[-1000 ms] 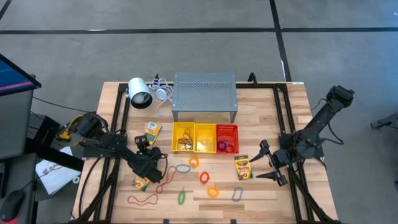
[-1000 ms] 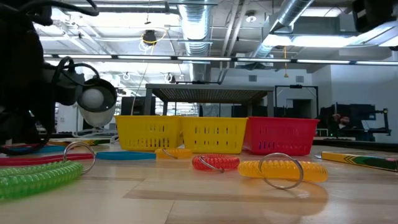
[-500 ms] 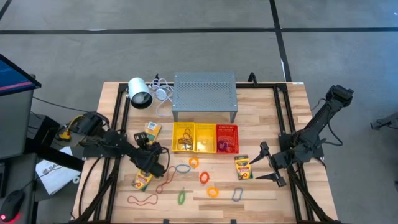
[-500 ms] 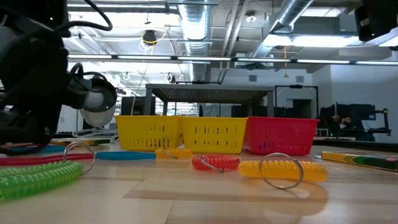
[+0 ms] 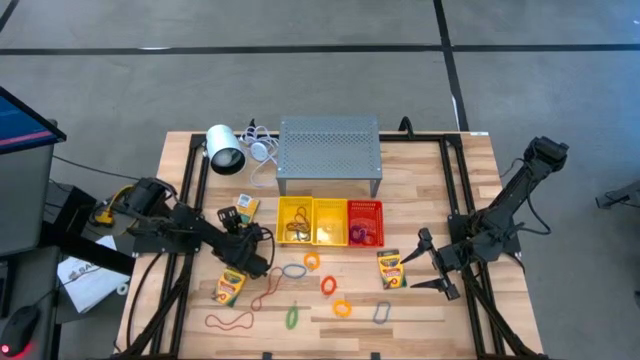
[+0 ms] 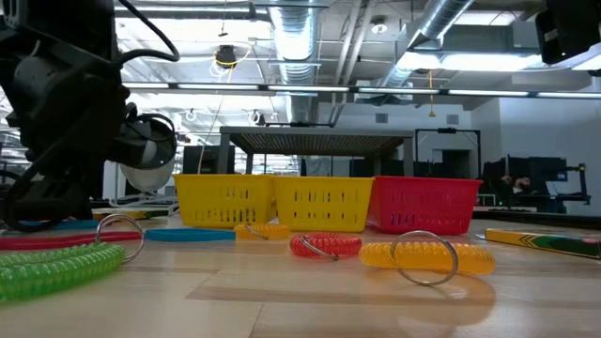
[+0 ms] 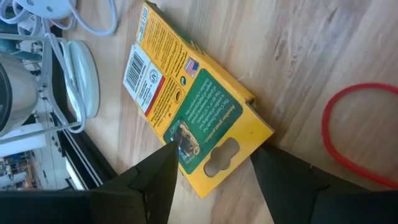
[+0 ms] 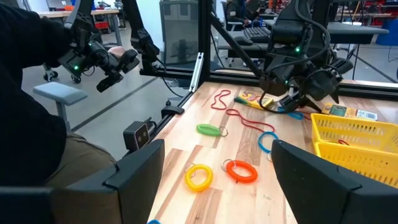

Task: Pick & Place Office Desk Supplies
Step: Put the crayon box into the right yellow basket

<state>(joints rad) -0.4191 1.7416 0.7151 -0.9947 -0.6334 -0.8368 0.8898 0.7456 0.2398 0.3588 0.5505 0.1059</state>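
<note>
Crayon box (image 5: 229,288) is lying flat on the table (image 5: 420,310), near the left edge, a red rubber band (image 5: 229,321) just in front. Left gripper (image 5: 255,262) is low at the near end of that box, fingers spread, holding nothing. Second crayon box (image 5: 390,268) is sitting just beside the right gripper (image 5: 428,261), which is waiting, fingers spread too.

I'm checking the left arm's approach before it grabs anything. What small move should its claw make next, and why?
Probably ease forward and down until the open left claw straddles the crayon box. In the left wrist view the box lies flat on the wooden table just past the spread fingers, its hang-tab end nearest, already reaching between them. The right claw waits open by another crayon box.
</note>
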